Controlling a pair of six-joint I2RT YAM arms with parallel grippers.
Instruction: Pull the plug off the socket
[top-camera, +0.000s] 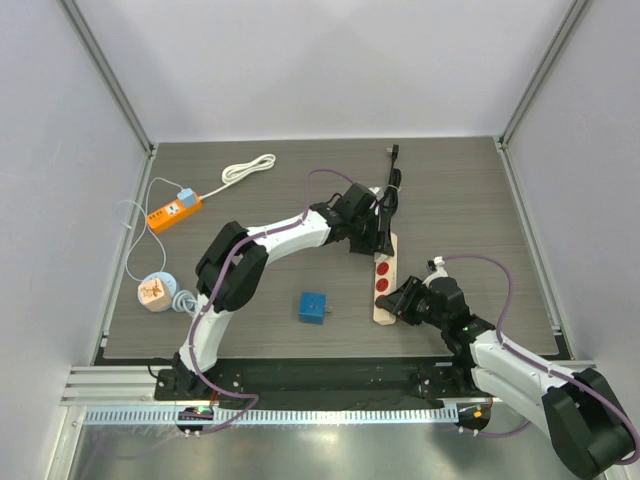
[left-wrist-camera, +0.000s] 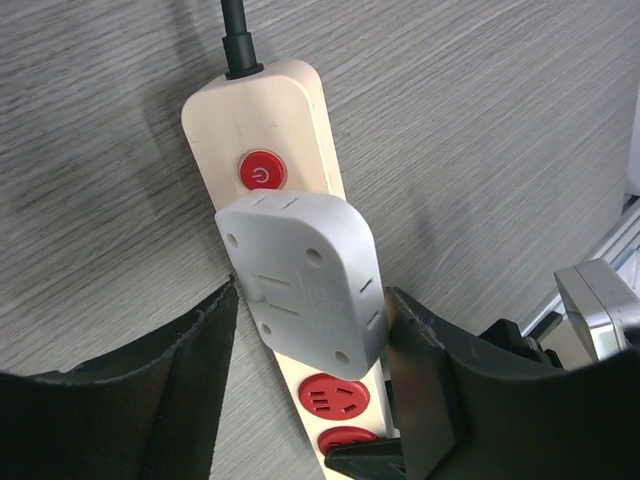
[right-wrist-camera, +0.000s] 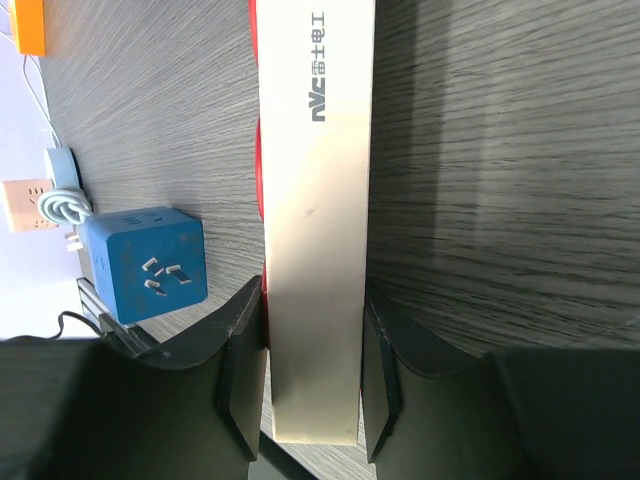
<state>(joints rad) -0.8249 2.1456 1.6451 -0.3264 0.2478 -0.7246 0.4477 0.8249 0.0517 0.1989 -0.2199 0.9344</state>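
Note:
A beige power strip (top-camera: 384, 283) with red sockets lies right of centre on the table, its black cable (top-camera: 392, 175) running to the back. A white plug (left-wrist-camera: 300, 275) sits on it just below the red switch (left-wrist-camera: 261, 171). My left gripper (top-camera: 370, 228) has one finger on each side of the plug and is closing on it (left-wrist-camera: 312, 292). My right gripper (top-camera: 400, 303) is shut on the strip's near end; in the right wrist view both pads press the strip (right-wrist-camera: 315, 200) at its sides (right-wrist-camera: 315, 335). Two red sockets (left-wrist-camera: 333, 396) show below the plug.
A blue cube adapter (top-camera: 314, 307) lies left of the strip, also in the right wrist view (right-wrist-camera: 145, 265). An orange power strip (top-camera: 174, 211) and a white cable (top-camera: 250, 168) lie at the back left. A round peach socket (top-camera: 153, 291) with a coiled cord is at the left edge.

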